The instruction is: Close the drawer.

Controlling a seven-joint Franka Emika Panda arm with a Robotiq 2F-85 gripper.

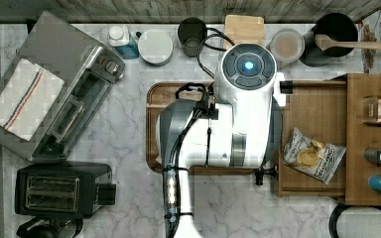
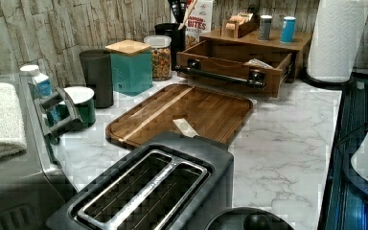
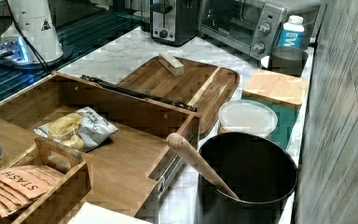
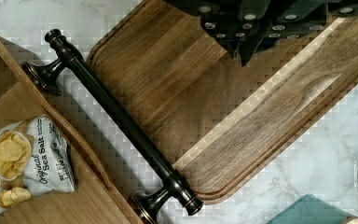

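The drawer (image 2: 230, 64) stands pulled out from its wooden cabinet (image 2: 263, 40) at the far end of the marble counter (image 2: 287, 139). Its black bar handle (image 4: 121, 121) faces the serving tray (image 2: 187, 112) and lies just beside the tray's edge. A chip bag (image 3: 74, 128) rests inside the drawer. The tool (image 4: 256, 25) hangs above the tray, apart from the handle; its fingers are closed. The arm (image 1: 228, 124) covers the tray in the top view.
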